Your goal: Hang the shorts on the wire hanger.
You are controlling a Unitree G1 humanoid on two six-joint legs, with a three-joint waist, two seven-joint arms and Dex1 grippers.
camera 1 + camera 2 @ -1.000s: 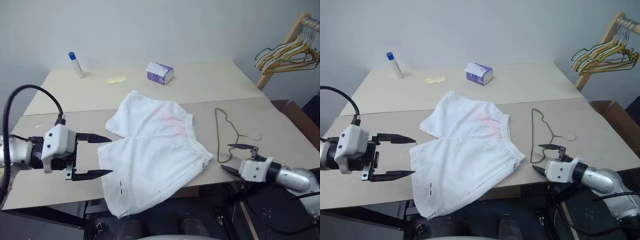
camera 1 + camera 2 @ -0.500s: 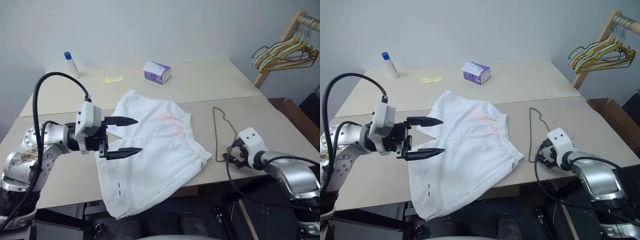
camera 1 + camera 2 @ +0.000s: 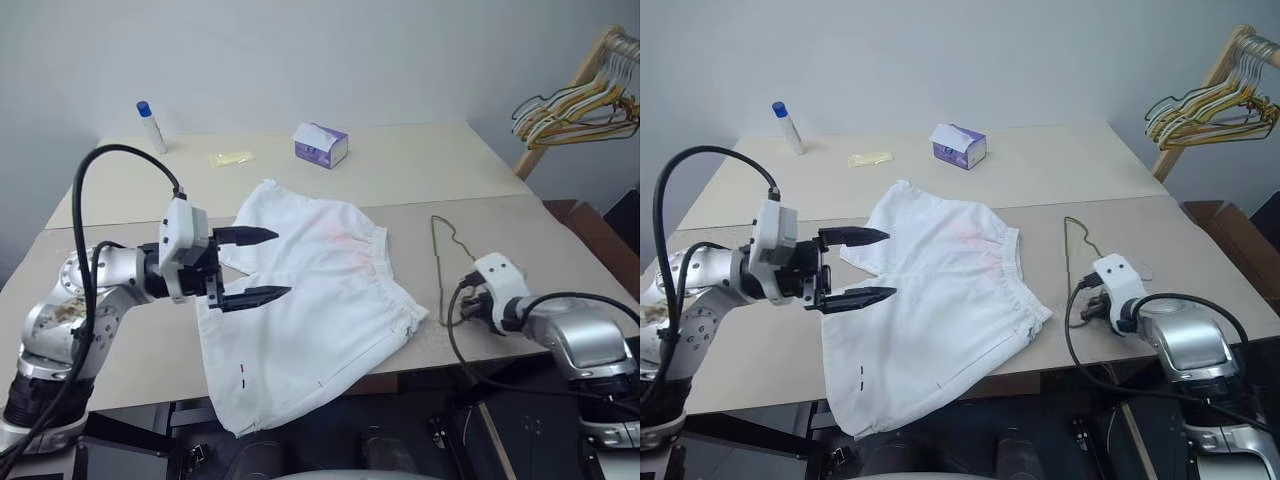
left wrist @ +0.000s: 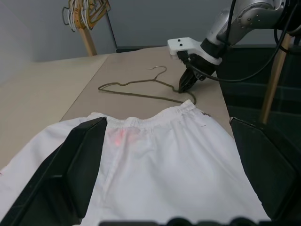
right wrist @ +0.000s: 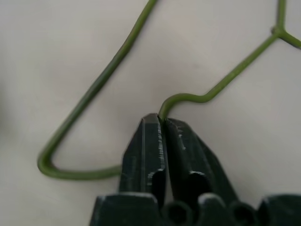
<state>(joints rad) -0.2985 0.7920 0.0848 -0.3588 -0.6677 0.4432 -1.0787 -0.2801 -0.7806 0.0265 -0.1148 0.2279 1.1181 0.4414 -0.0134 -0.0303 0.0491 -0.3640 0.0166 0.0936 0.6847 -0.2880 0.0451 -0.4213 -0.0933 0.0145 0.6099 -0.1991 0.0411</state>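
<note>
A pale bench (image 3: 420, 170) under a grey wall carries the shorts (image 3: 310, 300) spread flat at centre. At three o'clock lies the wire hanger (image 3: 447, 262), pinched by the right gripper's (image 5: 162, 123) closed jaws, likely for lifting. The left gripper (image 3: 262, 266) hovers wide open over the shorts' nine o'clock edge.

Left claw (image 4: 174, 174) open, two black fingers (image 4: 70, 174) wide apart above white shorts (image 4: 155, 165) spread on beige bench (image 4: 42, 89). Faint pink patch near elastic waistband. Beyond waistband, thin wire hanger (image 4: 141, 88) flat on bench, hook pointing away. Right claw (image 4: 186, 84) tip down at hanger's near corner, just beside shorts' edge. Bunch of hangers (image 4: 87, 8) on wooden rack far back.
</note>
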